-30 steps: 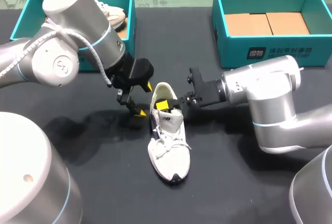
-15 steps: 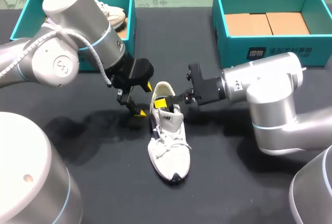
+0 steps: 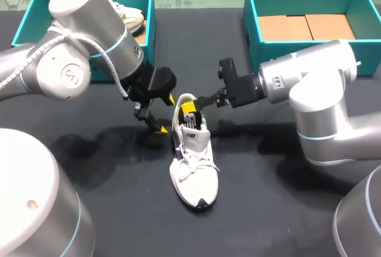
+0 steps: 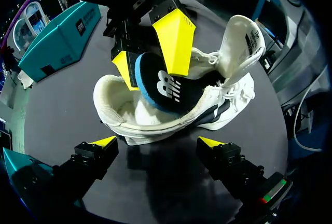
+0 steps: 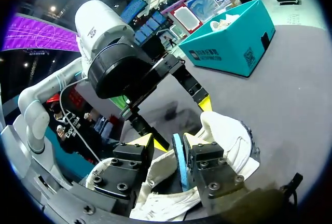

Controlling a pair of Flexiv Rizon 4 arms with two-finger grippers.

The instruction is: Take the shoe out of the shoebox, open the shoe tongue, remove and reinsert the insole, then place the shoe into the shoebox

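Observation:
A white shoe (image 3: 193, 162) lies on the black table, heel toward the far side, its tongue (image 4: 241, 42) folded up. The black, blue-edged insole (image 4: 163, 86) sticks up out of the heel opening. My right gripper (image 3: 189, 108) is over the heel with the insole (image 5: 179, 162) between its fingers; it leans on one finger and a gap shows to the other, so the gripper is open. Just left of the heel, my left gripper (image 3: 152, 120) stands wide open, the shoe (image 4: 155, 120) ahead of its fingertips (image 4: 104, 142).
A teal shoebox (image 3: 33, 7) at the far left holds another white shoe (image 3: 128, 16). A second teal shoebox (image 3: 297, 60) at the far right holds brown cardboard. Both arms crowd the table's middle around the shoe.
My right gripper has risen a little at the heel and its fingers have spread apart around the insole. The left arm and the shoe have kept still.

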